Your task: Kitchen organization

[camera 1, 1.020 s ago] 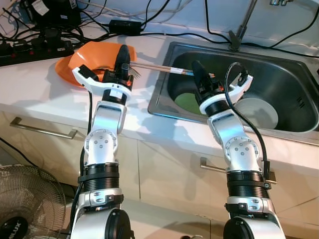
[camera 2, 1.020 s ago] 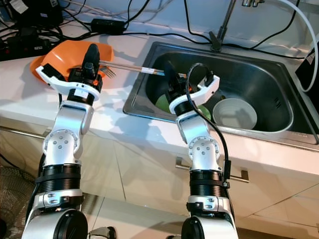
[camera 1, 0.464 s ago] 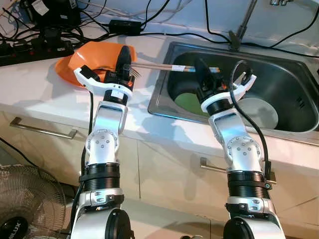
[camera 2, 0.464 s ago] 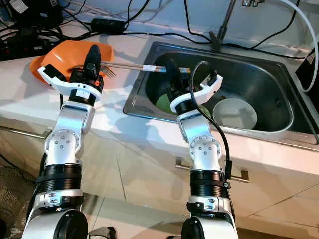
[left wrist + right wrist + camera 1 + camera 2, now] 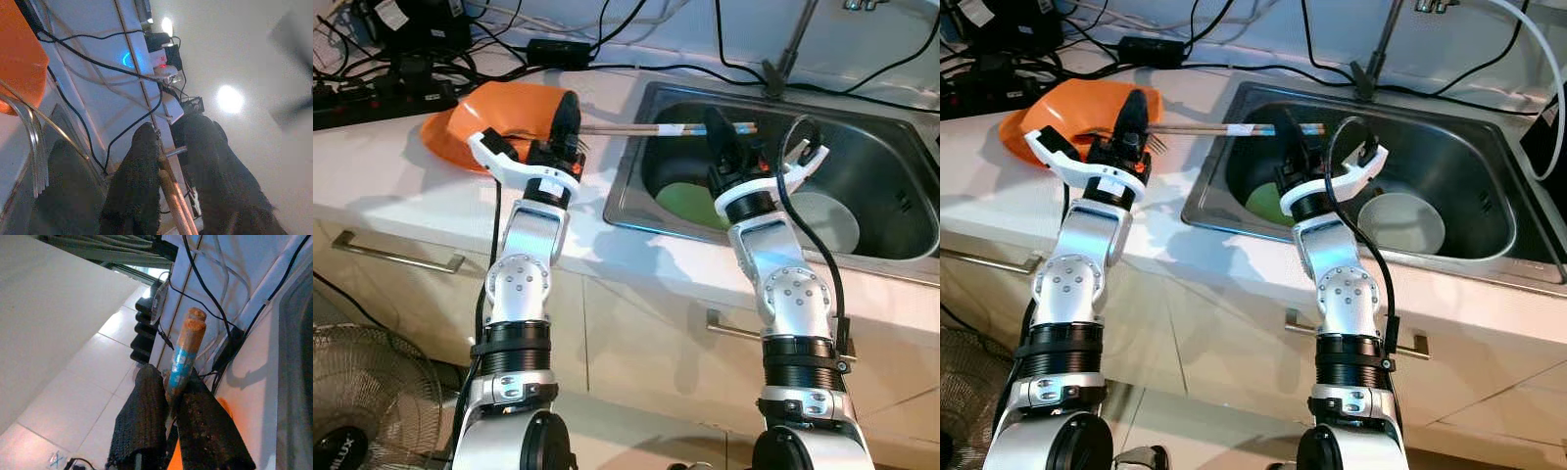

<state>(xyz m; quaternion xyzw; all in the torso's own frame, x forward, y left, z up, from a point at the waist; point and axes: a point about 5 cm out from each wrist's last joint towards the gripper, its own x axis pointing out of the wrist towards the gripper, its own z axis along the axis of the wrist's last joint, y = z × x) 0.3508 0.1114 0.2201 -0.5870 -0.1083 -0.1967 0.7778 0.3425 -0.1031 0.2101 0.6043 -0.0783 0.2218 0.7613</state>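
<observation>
Head views: chopsticks [image 5: 651,128] span the sink [image 5: 636,157] rim, above the green plate [image 5: 685,204]. Right gripper [image 5: 722,137] clamps one end; left gripper [image 5: 566,119], by the orange bowl [image 5: 494,116], holds the other.
Left wrist: fingers [image 5: 139,186] pinch sticks; fork [image 5: 34,147] adjacent.
Right wrist: fingers [image 5: 142,421] narrow, gripping sticks.

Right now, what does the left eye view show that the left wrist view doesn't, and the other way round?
Extra in the left eye view: inside the sink, a green plate and a white bowl, plus the right tool gripping the chopsticks. Extra in the left wrist view: a bright ceiling light. Shared: the chopsticks, the orange bowl, the left tool and black cables.
</observation>
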